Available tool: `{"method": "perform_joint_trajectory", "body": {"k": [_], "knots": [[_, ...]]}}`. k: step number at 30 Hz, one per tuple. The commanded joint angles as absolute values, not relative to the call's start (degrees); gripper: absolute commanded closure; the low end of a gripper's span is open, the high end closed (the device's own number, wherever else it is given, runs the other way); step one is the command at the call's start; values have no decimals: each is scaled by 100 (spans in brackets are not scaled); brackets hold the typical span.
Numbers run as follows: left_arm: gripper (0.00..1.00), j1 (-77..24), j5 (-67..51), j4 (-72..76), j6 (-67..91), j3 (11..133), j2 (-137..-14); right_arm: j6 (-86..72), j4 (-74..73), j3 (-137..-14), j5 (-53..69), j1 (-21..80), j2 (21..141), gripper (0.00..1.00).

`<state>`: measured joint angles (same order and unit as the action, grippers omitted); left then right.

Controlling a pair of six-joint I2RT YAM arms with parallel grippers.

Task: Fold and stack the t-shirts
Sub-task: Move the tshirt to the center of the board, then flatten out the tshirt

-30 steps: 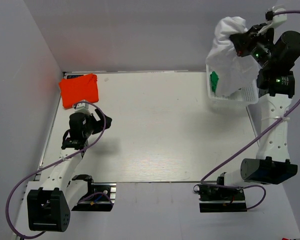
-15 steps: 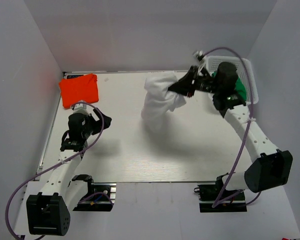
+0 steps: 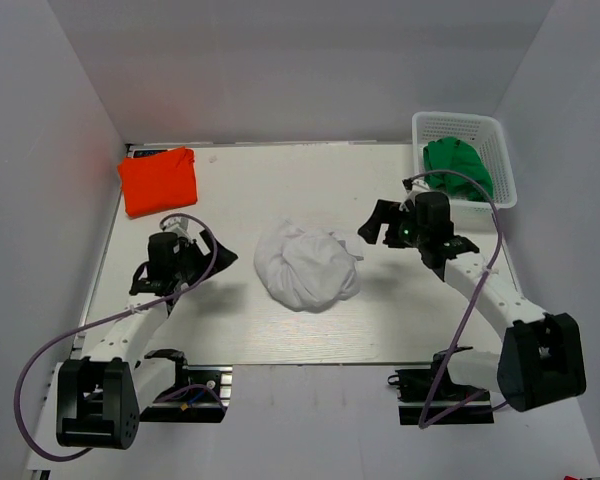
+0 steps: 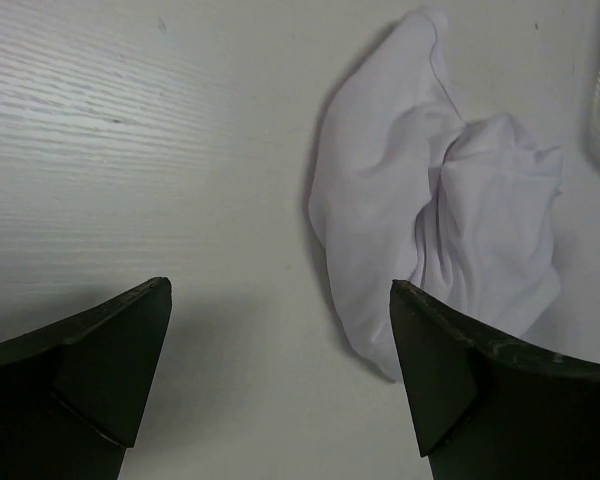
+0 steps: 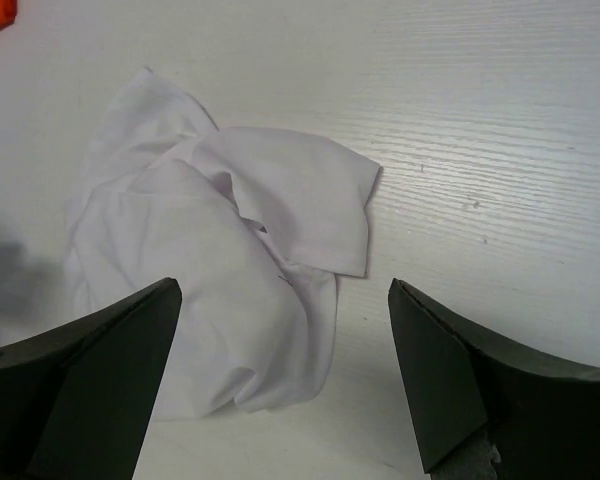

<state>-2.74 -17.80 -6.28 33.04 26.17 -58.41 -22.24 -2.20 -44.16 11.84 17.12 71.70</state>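
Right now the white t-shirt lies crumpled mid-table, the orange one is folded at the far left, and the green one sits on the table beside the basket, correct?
Not quite: the green t-shirt is inside the basket, not beside it, as the top external view shows. The white t-shirt and the orange one are as you say.

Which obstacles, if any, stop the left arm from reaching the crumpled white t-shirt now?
Probably none. The white t-shirt lies loose mid-table, with bare table between it and the open left end effector; nothing stands in the way.

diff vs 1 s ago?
The right claw carried the white t-shirt from above the basket to mid-table and let it go; it now lies crumpled there. The green t-shirt in the basket is now uncovered. The orange t-shirt stayed put; the left claw stayed open.
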Motion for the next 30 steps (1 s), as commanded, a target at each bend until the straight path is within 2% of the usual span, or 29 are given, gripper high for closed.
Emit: {"method": "perform_joint_trajectory", "body": {"k": [1,6,8,10,15,19,22,24,25,27,28,30], "knots": [[0,-491,-2373,-107,3357,2347,-5783,-2057,-526,-4359,440,1871,6759,10],[14,-861,-1934,-123,3340,2785,-6588,-1820,-782,-4150,711,2188,6996,12],[15,-1080,-1872,-1,3340,2900,-6898,-1661,-695,-4026,748,2364,7014,13],[22,-1309,-1671,78,3340,3137,-7311,-1626,-659,-3824,423,2417,6996,13],[23,-1748,-1301,193,3340,3305,-7874,-2020,-676,-3797,-798,2364,7057,13],[31,-2056,-924,203,3393,3629,-8480,-1873,-572,-3937,-835,2382,7513,13],[46,-2180,-659,175,3454,3762,-8736,-1846,-378,-4086,-468,2382,8030,13],[52,-2232,-659,289,3454,3762,-8736,-1714,-159,-4210,-178,2390,8339,13],[60,-2232,-659,368,3454,3762,-8789,-1644,-123,-4297,-150,2382,8515,13],[69,-2285,-659,369,3454,3762,-8859,-1600,289,-4412,-62,2399,8752,13],[80,-2285,-659,369,3454,3840,-8859,-1600,412,-4464,-62,2399,8911,13],[93,-2285,-659,317,3384,3920,-8991,-1573,527,-4675,263,2399,9192,13]]}}
